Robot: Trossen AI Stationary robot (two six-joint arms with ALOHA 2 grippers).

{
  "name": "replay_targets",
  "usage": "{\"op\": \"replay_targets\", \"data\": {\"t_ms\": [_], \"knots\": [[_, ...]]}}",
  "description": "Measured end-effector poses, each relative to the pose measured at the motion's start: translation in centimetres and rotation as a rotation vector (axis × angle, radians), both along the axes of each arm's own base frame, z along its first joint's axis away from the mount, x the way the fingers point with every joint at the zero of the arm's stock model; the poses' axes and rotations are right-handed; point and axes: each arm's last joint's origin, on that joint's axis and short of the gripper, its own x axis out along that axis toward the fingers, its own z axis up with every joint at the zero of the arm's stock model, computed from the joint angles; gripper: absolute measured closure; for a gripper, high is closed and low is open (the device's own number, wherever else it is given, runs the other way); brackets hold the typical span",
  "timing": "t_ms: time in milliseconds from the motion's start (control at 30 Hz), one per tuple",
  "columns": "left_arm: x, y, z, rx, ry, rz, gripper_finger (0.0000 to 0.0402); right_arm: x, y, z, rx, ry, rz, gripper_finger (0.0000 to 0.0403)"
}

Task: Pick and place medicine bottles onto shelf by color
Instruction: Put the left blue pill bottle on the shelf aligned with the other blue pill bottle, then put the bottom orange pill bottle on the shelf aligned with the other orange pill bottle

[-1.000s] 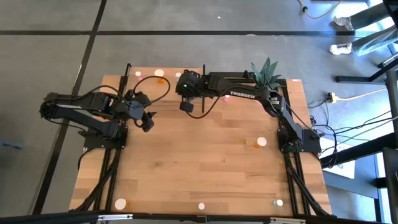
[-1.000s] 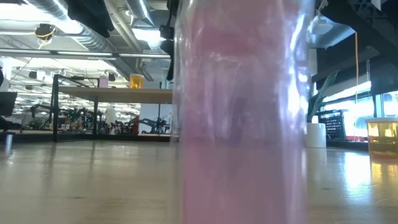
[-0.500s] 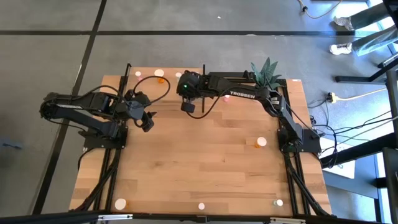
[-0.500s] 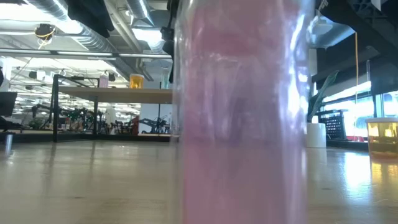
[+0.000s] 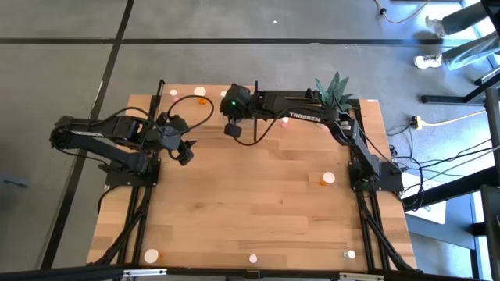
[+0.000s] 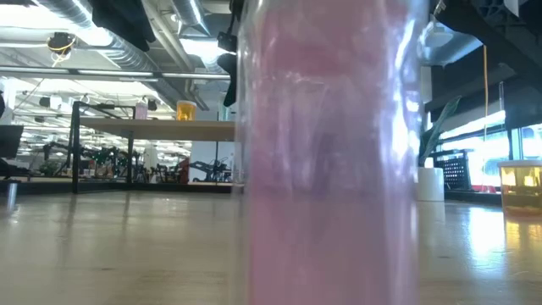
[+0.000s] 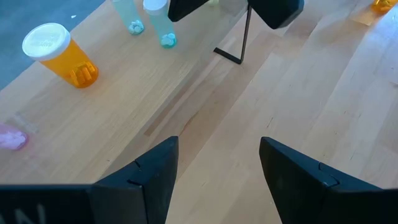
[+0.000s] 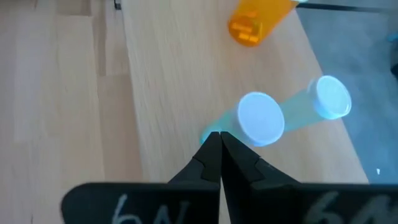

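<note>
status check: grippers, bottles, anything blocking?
Right gripper shut, empty, above two green bottles on the shelf. Left gripper open, waiting. Pink bottle blocks low view.

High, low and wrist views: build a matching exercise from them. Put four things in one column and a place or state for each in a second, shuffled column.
Things
1. left gripper
2. right gripper
3. pink bottle
4. plant

Places or states
a. at the corner of the table that shows top right in the high view
b. fingers shut
c. fingers open, nothing between them
d. right in front of the low camera, filling the middle of its view

Pairs: 1-c, 2-b, 3-d, 4-a
</note>
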Motion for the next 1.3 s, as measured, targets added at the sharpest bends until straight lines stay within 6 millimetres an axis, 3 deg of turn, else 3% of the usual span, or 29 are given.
{"op": "replay_targets", "data": {"t_ms": [233,333,567,867,1100,1300], "knots": [[-0.1,0.0,0.0,0.001,0.007,0.000,0.0184,-0.3,0.1,0.2,0.003,0.016,0.002,0.0399],[-0.1,0.0,-0.1,0.002,0.020,0.000,0.0184,-0.6,0.8,1.6,-0.001,0.007,0.013,0.0399],[-0.3,0.0,-0.2,-0.002,0.039,-0.004,0.0184,-1.5,3.9,5.8,0.002,0.000,0.069,0.0399],[-1.1,-0.3,-0.8,-0.130,0.147,-0.070,0.0184,-3.6,8.5,9.6,0.027,-0.046,0.135,0.0399],[-1.8,-0.7,-1.3,-0.257,0.243,-0.132,0.0184,-6.0,11.8,12.0,0.156,-0.065,0.218,0.0399],[-2.2,-0.7,-1.4,-0.268,0.283,-0.137,0.0184,-8.7,13.9,12.3,0.271,0.055,0.145,0.0399]]}}
